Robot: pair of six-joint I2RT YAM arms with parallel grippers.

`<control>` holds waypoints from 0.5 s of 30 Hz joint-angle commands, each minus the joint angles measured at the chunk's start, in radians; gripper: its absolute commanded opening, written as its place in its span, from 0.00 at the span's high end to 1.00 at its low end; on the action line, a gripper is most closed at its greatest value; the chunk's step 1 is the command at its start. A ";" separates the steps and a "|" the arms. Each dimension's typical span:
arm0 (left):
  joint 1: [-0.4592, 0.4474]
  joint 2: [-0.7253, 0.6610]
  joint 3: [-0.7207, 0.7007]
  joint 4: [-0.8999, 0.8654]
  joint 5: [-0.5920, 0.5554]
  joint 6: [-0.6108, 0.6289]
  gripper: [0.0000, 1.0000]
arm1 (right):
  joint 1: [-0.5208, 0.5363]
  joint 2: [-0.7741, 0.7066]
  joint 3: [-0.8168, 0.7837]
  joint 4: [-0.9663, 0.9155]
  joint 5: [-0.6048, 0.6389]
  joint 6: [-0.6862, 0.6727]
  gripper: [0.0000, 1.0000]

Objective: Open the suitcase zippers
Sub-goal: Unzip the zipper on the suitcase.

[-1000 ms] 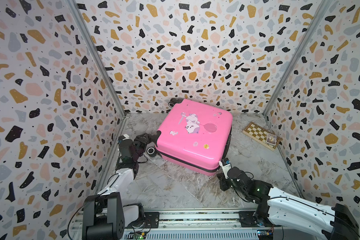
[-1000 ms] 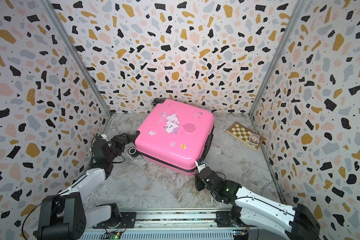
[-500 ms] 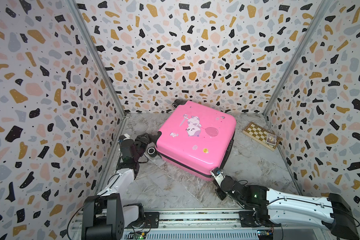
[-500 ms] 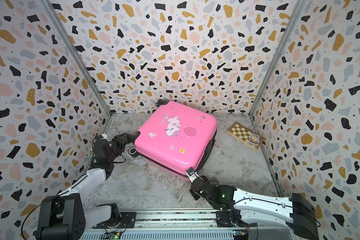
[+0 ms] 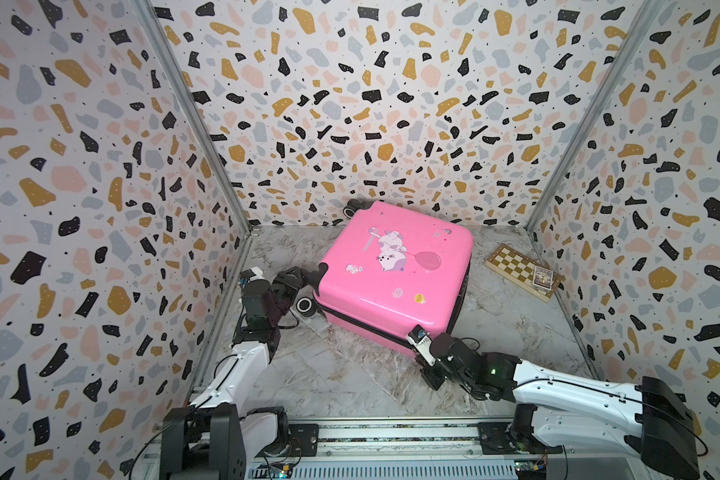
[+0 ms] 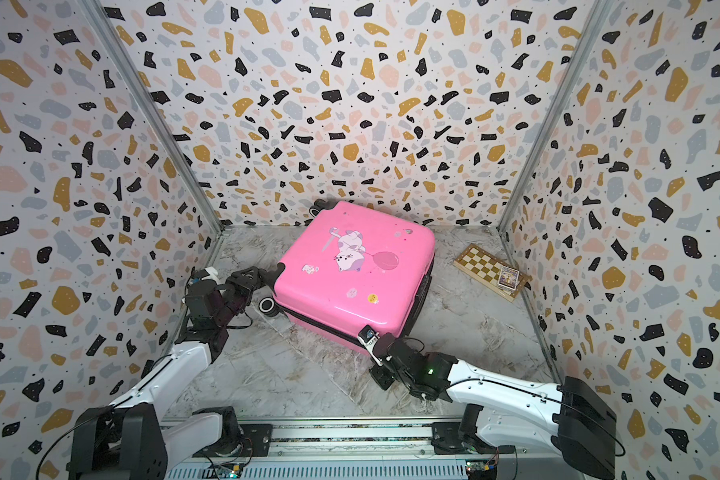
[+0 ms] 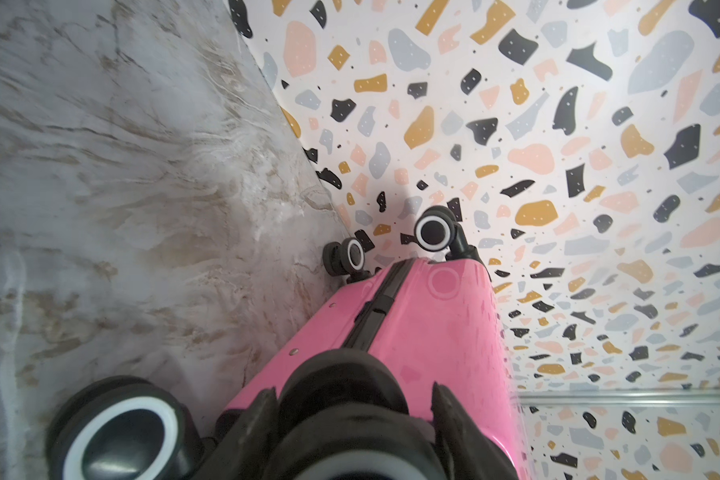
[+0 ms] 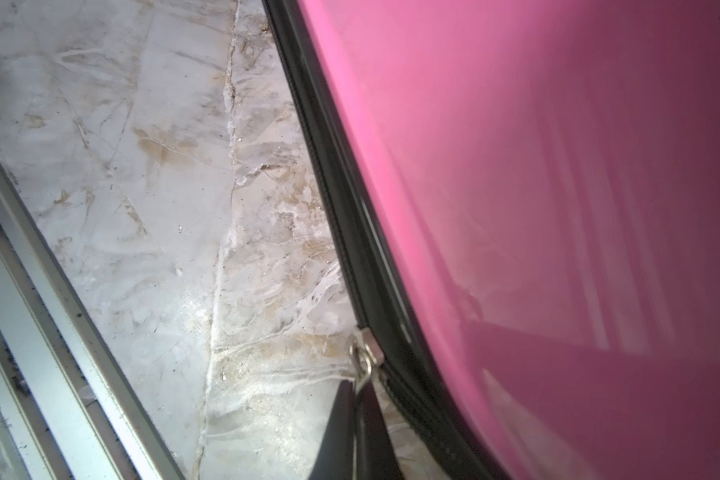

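While the right fingers (image 8: pixel 341 419) pinch the zipper pull (image 8: pixel 364 353) shut, drag it steadily along the zipper (image 8: pixel 341 199).
Suitcase (image 5: pixel 395 270) lies between both sets of fingers on the counter (image 5: pixel 329 374); left fingers (image 7: pixel 262 415) look clamped round a wheel (image 7: pixel 341 386) — brace there, pulling parallel.

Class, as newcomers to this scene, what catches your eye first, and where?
A glossy pink suitcase lies flat mid-floor between speckled walls. The right gripper pinches its zipper pull at the near corner; the left gripper clasps a wheel. A chessboard lies by the right wall.
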 commanded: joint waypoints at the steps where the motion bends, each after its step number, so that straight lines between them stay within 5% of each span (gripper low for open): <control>1: -0.093 -0.061 -0.036 -0.123 0.228 0.093 0.48 | -0.126 0.013 0.008 0.008 -0.084 0.057 1.00; 15: -0.399 -0.175 -0.065 -0.214 0.117 0.128 0.50 | -0.440 -0.043 -0.040 0.088 -0.213 -0.017 1.00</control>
